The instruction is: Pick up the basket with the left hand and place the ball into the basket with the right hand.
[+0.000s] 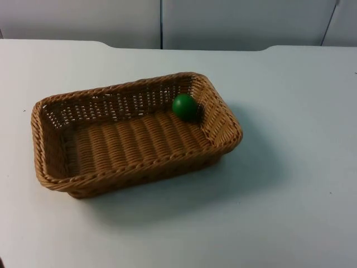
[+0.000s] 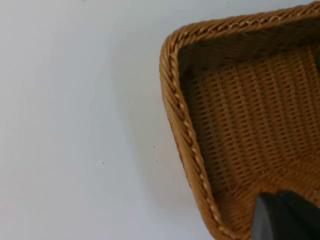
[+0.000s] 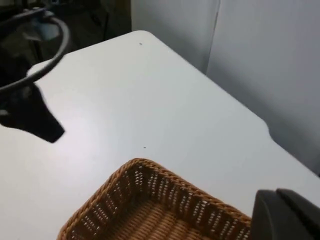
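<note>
A brown wicker basket stands on the white table, left of the middle. A green ball lies inside it, in its far right corner against the wall. My left gripper hovers over one corner of the basket, above the woven floor just inside the rim. My right gripper is held high and apart from the basket, looking across one of its corners toward the table's far edge.
The grey partition wall closes the table at the back. In the right wrist view a dark arm part hangs over the table beyond the basket. Bare white table top lies right of and in front of the basket.
</note>
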Tool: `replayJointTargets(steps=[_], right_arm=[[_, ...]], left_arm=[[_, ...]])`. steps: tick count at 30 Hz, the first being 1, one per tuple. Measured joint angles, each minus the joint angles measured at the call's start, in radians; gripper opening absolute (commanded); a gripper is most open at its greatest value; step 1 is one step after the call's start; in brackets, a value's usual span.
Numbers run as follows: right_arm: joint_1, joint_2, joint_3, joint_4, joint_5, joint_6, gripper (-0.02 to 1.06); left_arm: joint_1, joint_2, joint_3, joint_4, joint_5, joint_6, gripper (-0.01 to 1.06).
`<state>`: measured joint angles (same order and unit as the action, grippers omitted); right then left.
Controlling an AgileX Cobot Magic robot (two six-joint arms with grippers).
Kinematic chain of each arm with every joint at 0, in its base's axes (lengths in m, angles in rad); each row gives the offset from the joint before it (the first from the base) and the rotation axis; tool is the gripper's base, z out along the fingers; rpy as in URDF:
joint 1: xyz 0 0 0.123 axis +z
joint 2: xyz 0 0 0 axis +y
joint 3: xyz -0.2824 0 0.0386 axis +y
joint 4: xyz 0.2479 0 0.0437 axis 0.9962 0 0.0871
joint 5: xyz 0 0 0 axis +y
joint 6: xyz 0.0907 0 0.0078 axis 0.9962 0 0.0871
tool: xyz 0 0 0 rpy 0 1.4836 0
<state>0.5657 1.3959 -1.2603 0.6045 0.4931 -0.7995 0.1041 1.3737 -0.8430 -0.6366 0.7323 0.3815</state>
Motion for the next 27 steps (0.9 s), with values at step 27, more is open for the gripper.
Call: replayJointTargets(steps=[27], right_arm=[[0.108,-1.179,0.629,-0.652,0.531,0.741,0.00]], left_arm=[[-0.073,-1.150,0.191,0.453,0.297,-0.228,0.00]])
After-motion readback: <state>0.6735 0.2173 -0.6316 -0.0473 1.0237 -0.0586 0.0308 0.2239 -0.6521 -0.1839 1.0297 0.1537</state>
